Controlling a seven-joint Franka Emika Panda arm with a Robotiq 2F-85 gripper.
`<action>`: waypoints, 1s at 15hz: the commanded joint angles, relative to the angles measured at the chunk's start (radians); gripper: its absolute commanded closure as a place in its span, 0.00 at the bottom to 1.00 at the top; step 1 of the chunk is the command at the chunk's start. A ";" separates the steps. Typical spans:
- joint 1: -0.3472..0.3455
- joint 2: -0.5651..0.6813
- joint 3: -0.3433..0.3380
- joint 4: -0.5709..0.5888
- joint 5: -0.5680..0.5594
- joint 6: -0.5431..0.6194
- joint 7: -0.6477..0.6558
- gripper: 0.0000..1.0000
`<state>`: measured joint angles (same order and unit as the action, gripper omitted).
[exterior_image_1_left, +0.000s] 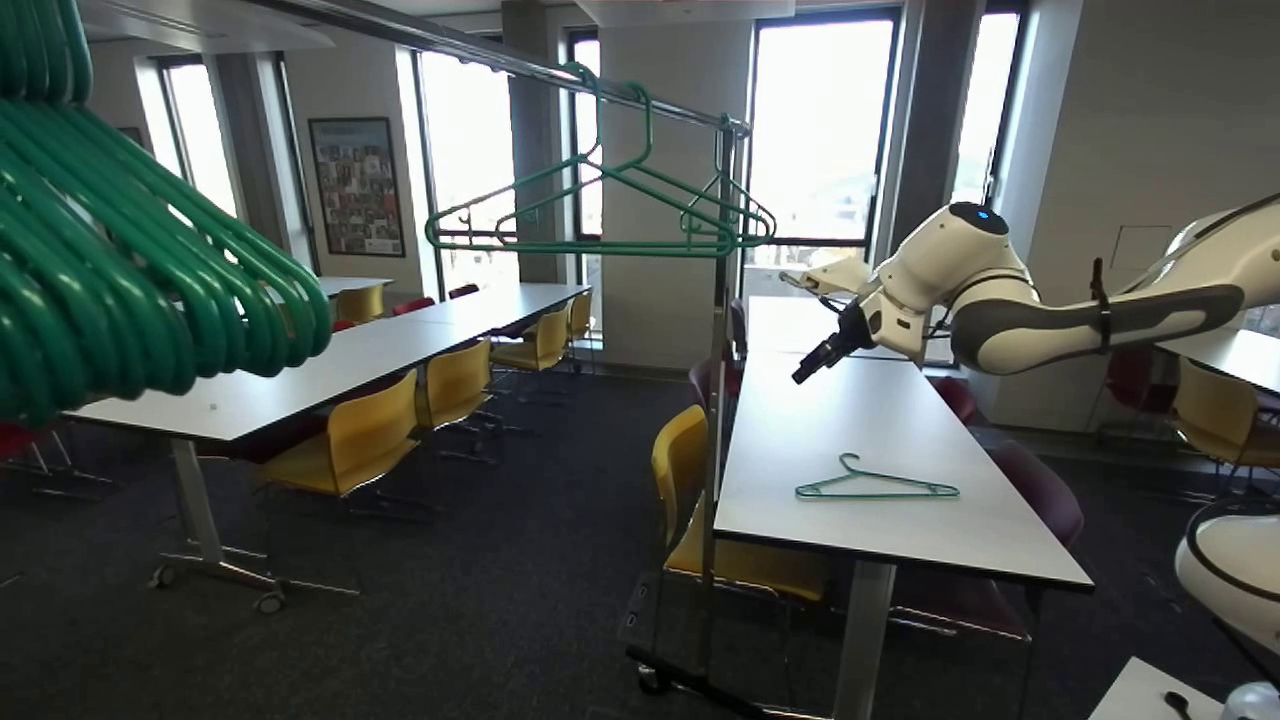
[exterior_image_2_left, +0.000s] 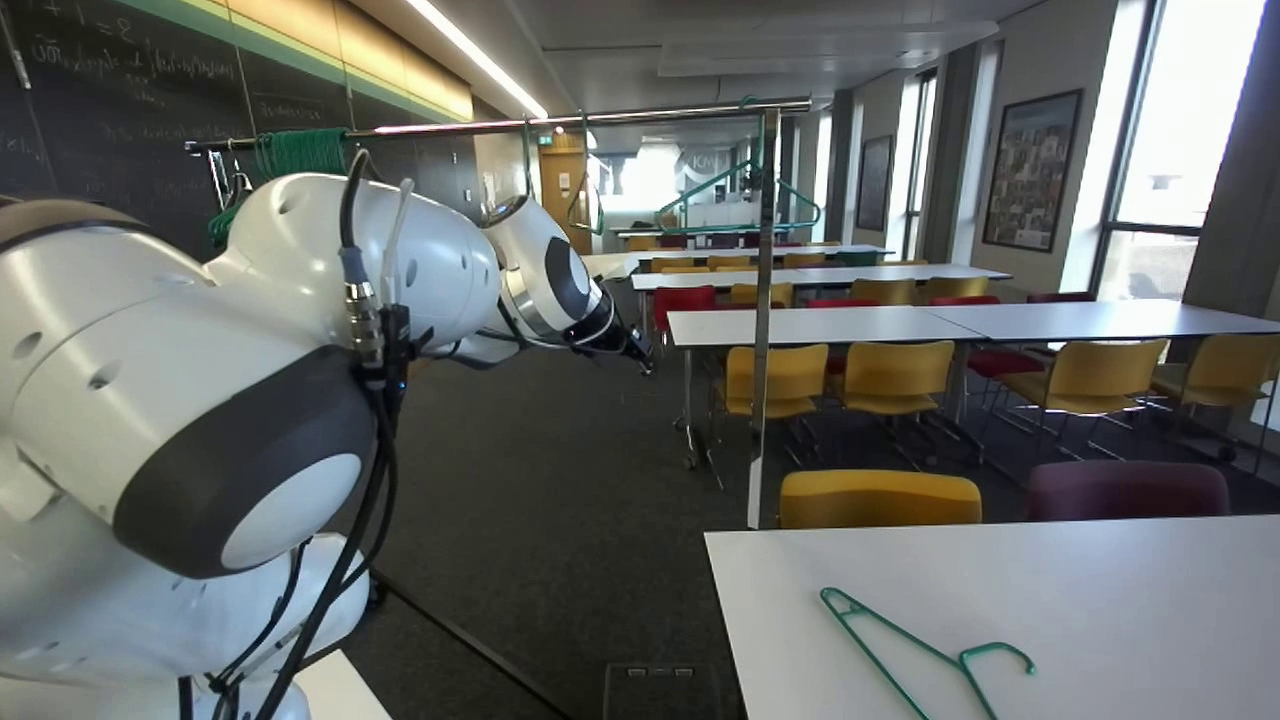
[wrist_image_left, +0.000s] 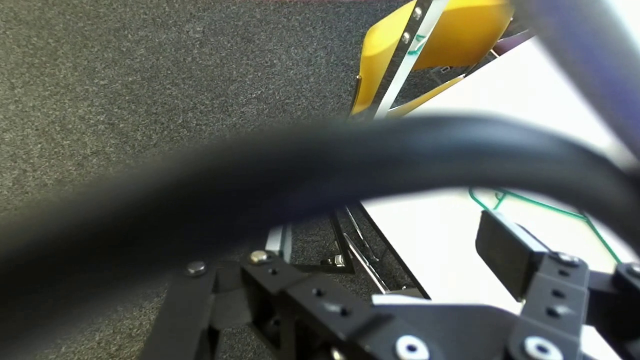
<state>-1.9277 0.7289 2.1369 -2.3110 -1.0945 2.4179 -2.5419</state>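
Note:
My gripper (exterior_image_1_left: 815, 365) is open and empty. It hangs in the air, tilted down, and also shows in an exterior view (exterior_image_2_left: 640, 352). In the wrist view its fingers (wrist_image_left: 382, 245) stand wide apart; a blurred black cable (wrist_image_left: 350, 160) hides part of the scene. A green hanger (exterior_image_1_left: 880, 495) lies flat on the white table (exterior_image_1_left: 800, 420), below and apart from the gripper. The hanger also shows in an exterior view (exterior_image_2_left: 900, 629) and partly in the wrist view (wrist_image_left: 545, 205), behind a finger. Several green hangers (exterior_image_1_left: 600, 247) hang on a metal rail (exterior_image_1_left: 480, 50).
The rack's upright post (exterior_image_1_left: 718, 400) stands at the table's edge; it shows in the wrist view (wrist_image_left: 407, 65) too. A dense bunch of green hangers (exterior_image_1_left: 130, 270) hangs at the rail's other end. A yellow chair (exterior_image_1_left: 685, 450) and a purple chair (exterior_image_2_left: 1130, 490) stand by the table.

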 joint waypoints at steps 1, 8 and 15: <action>0.041 0.051 -0.013 0.011 -0.146 0.041 -0.001 0.00; 0.128 0.145 0.002 0.076 -0.410 0.155 0.031 0.00; 0.177 0.216 -0.078 0.141 -0.721 0.446 0.235 0.00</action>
<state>-1.7901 0.9021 2.0966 -2.2100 -1.6955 2.7573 -2.3960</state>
